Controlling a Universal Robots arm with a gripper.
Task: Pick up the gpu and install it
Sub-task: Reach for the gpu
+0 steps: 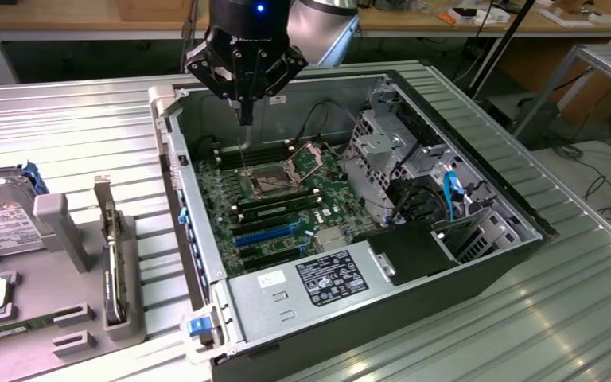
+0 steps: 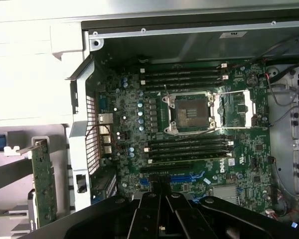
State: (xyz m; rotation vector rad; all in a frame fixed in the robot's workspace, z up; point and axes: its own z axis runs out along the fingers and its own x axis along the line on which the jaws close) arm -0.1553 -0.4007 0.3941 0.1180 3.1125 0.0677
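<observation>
The gpu (image 1: 111, 259) stands on edge in a grey holder (image 1: 72, 318) on the table, at the exterior view's left of the open computer case (image 1: 476, 263). In the wrist view the gpu (image 2: 43, 186) shows as a green board with a silver end bracket, outside the case wall. My gripper (image 1: 245, 111) hangs above the far end of the case, over the motherboard (image 1: 284, 195), well apart from the gpu. Its fingers (image 2: 152, 214) are shut together and hold nothing. A blue card slot (image 2: 185, 178) lies just ahead of the fingertips.
A silver hard drive (image 1: 3, 227) with a white label and a green memory stick (image 1: 13, 326) sit in the same holder. A drive cage (image 1: 391, 155), cables and a silver power supply (image 1: 332, 274) crowd the case. The empty processor socket (image 2: 192, 112) sits mid-board.
</observation>
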